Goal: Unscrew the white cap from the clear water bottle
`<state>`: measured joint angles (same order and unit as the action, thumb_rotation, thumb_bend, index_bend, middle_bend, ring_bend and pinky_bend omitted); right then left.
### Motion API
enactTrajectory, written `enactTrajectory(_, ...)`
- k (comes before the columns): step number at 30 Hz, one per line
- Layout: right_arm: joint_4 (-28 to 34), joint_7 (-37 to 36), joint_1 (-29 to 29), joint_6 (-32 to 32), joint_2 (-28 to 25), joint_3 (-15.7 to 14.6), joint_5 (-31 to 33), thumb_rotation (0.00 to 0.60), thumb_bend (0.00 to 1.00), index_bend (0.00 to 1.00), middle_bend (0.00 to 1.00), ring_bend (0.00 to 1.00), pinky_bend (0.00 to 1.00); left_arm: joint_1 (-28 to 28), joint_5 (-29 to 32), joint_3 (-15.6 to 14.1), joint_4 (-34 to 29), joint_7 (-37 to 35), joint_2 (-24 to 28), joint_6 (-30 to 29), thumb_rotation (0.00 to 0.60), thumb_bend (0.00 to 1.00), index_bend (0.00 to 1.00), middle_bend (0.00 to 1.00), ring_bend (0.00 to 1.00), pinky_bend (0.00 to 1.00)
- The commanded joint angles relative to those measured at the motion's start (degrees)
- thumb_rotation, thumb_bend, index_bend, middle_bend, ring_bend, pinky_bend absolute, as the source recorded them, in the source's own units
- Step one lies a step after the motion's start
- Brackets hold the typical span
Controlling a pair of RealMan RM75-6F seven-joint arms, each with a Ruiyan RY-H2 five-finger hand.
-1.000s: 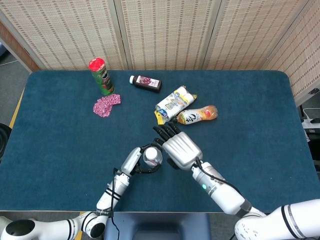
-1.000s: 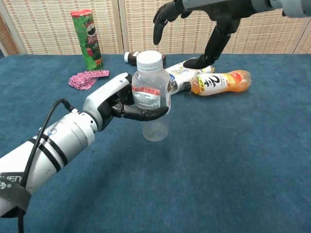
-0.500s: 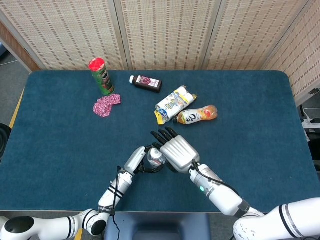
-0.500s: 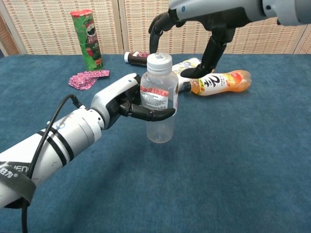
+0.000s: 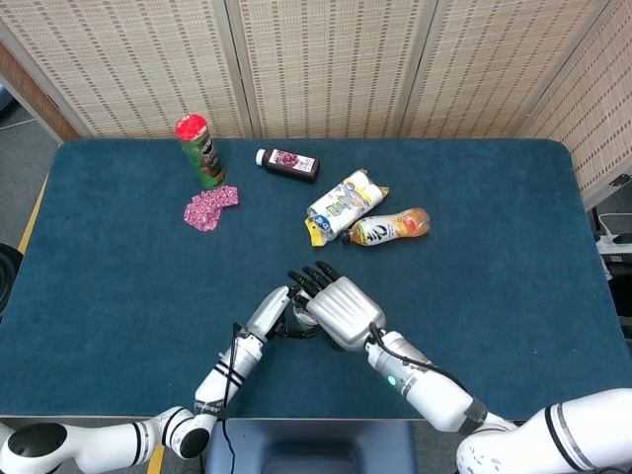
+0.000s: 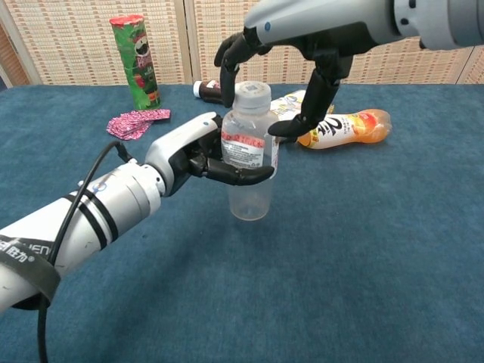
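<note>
— Blue surface [image 5: 513, 276], woven screens behind. Upright in the left robot hand [image 6: 198, 155]: clear bottle [image 6: 249, 170], gripped around the label, lifted off the cloth or resting on it, impossible to say.

— And the right robot hand [image 6: 281, 68]?

— Spread and arched over the white cap [image 6: 252, 94], dark fingers [image 6: 227, 57] hanging on both sides, nothing grasped yet. Contact with the cap: cannot tell.

— Risks?

— Closing off-centre, probably; bottle tipped or twisted round inside the left grip instead of the cap turning. Thin plastic, likely to buckle under a hard squeeze.

— Difference between views?

— Chest view: cap, label, gap under the palm. Head view: bottle hidden beneath the right robot hand [image 5: 336, 308], yet juice bottle [image 5: 390, 228] lying well beyond it, plainly clear of the work.
</note>
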<state>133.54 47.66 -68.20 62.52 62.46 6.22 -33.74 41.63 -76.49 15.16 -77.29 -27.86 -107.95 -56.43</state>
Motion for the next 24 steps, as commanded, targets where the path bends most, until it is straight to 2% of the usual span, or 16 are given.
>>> enactTrajectory(1,0.6,0.0,0.0,0.2,-0.3,-0.3,-0.7,0.6,0.31,0.3,0.0,0.0,0.0,0.3,0.5,0.4,1.0,-0.5,0.1,0.5,0.6,0.75,0.78,0.89,0.64,0.6)
enactTrajectory(7,-0.3,-3.1,2.0,2.3,-0.5,0.5,-4.3,0.6,0.31,0.25,0.0,0.0,0.0,0.5,0.4,0.3,2.1,-1.1,0.0,0.5,0.6,0.75,0.78,0.89,0.64,0.6)
enactTrajectory(12,-1.4,-3.5,2.5,2.6,-0.9,0.3,-4.4,0.6,0.31,0.25,0.0,0.0,0.0,0.4,0.0,0.0,1.9,-1.2,0.1,0.1,0.6,0.75,0.78,0.89,0.64,0.6)
enactTrajectory(16,-4.3,-4.0,3.0,1.0,-1.6,-1.1,-1.2,0.6,0.31,0.26,0.0,0.0,0.0,0.3,-0.6,-0.4,1.4,-0.9,0.3,-0.4,0.6,0.75,0.78,0.89,0.64,0.6)
enactTrajectory(24,-6.4,-3.6,2.1,-1.1,-0.5,-1.4,0.5,0.6,0.31,0.26,0.0,0.0,0.0,0.7,0.0,-0.1,1.3,-0.4,0.2,-0.2,0.6,0.75,0.78,0.89,0.64,0.6)
